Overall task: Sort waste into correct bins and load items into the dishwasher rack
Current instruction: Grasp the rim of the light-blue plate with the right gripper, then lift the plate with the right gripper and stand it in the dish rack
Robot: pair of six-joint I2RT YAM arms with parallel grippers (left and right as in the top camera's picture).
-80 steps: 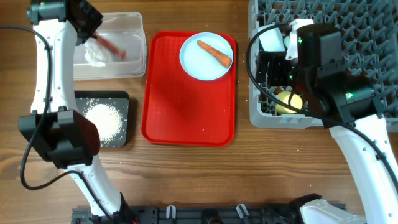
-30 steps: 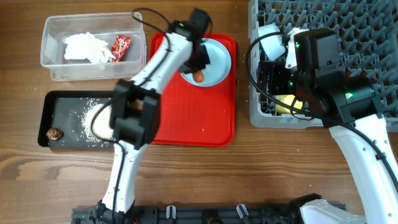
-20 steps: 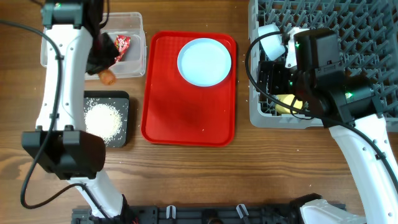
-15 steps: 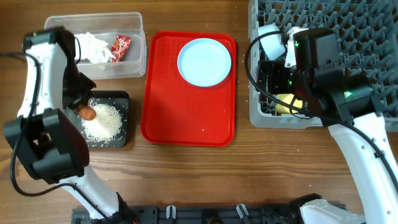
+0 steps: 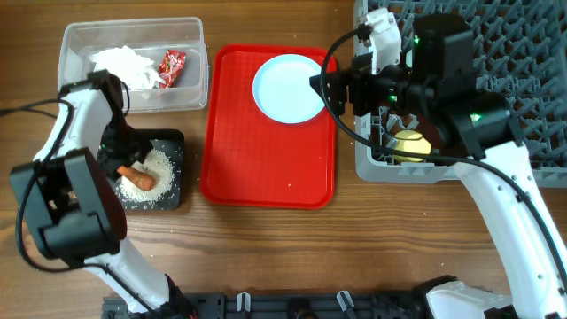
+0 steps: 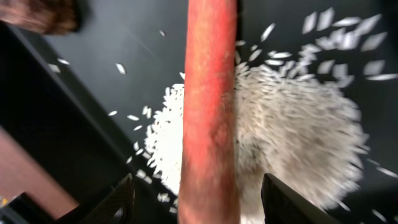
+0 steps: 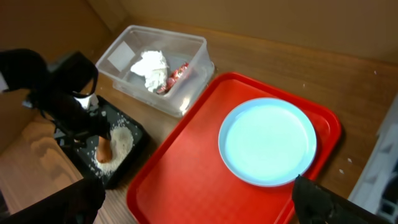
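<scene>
Left hand (image 6: 202,196) spread wide, carrot piece (image 5: 138,178) now dropped onto the rice (image 5: 160,167) in the black tray (image 5: 168,199), off the plate (image 5: 288,89). Right hand (image 7: 196,193), also spread, swung over from the rack (image 5: 514,53), so plate's prob next.

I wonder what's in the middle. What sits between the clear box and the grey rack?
The red tray, with the light blue plate on it, lies between the clear tub and grey rack, as the overhead view shows.
</scene>
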